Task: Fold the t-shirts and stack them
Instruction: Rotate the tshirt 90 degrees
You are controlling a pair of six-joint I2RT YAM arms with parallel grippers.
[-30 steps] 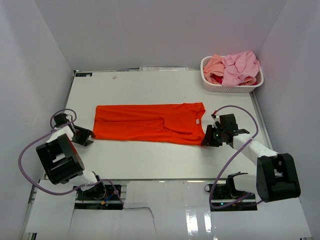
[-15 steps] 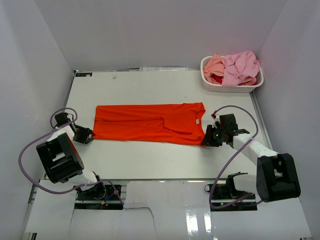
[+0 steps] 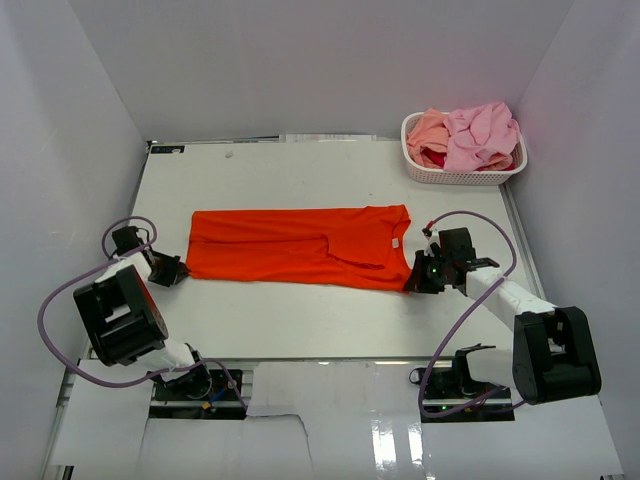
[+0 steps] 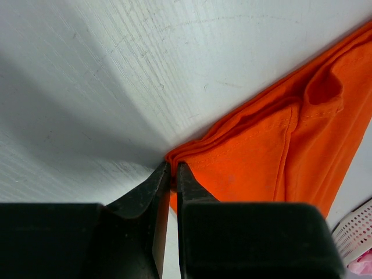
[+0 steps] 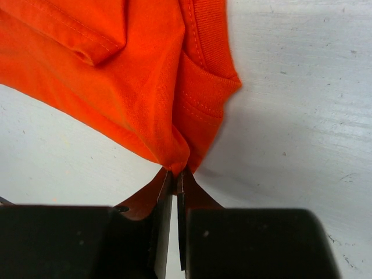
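The bright orange-red t-shirt (image 3: 300, 245) lies on the table folded lengthwise into a long strip. My left gripper (image 3: 180, 268) is shut on its near left corner; in the left wrist view the jaws pinch the layered hem (image 4: 192, 157). My right gripper (image 3: 412, 282) is shut on its near right corner by the collar; the right wrist view shows the cloth (image 5: 145, 87) bunched between the jaws. Pink (image 3: 480, 135), salmon-peach (image 3: 428, 130) and dark red (image 3: 436, 158) shirts lie piled in the basket.
A white perforated basket (image 3: 462, 176) stands at the table's far right corner. White walls close in the left, back and right sides. The white table (image 3: 300, 320) shows bare in front of the shirt. Purple cables loop beside both arms.
My left gripper has slid slightly towards the shirt's left corner and closed on it. My right gripper and the shirt have not visibly moved.
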